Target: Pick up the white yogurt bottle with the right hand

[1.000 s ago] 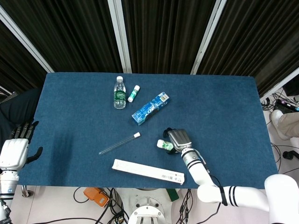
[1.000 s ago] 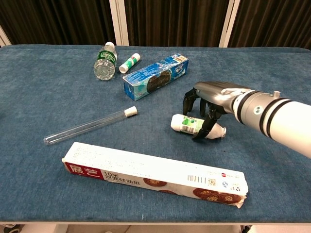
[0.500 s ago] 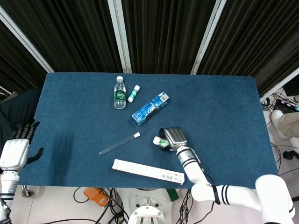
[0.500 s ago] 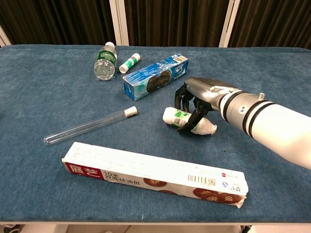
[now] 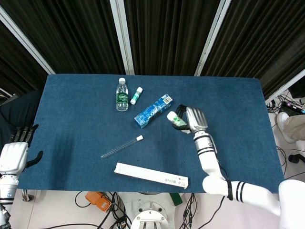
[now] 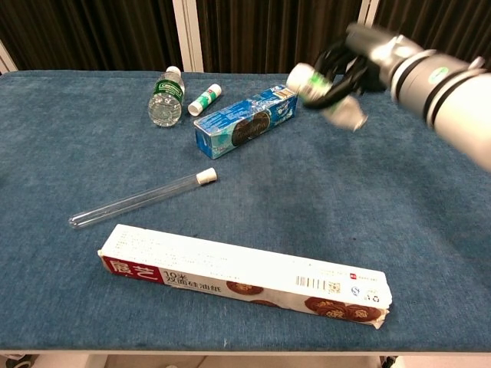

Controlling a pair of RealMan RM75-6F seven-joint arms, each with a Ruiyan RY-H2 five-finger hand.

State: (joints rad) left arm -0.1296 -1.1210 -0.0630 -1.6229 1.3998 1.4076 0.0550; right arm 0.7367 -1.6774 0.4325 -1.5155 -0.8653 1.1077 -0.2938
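Right hand (image 6: 349, 65) holds the white yogurt bottle (image 6: 322, 92), fingers wrapped round its middle, clear of the blue table (image 6: 430, 230). In the chest view the bottle's long axis runs roughly 10 to 4 o'clock. It hangs at about 3 o'clock from the blue carton (image 5: 153, 110). Left hand (image 5: 16, 151) idles off the table's 8 o'clock corner, fingers apart, holding nothing. Judged: pick essentially made.

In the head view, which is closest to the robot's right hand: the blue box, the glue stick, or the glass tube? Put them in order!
From the right hand, nearest first:
1. Blue box, just to its left.
2. Glue stick, farther left and toward the back.
3. Glass tube, far left, toward the front edge.
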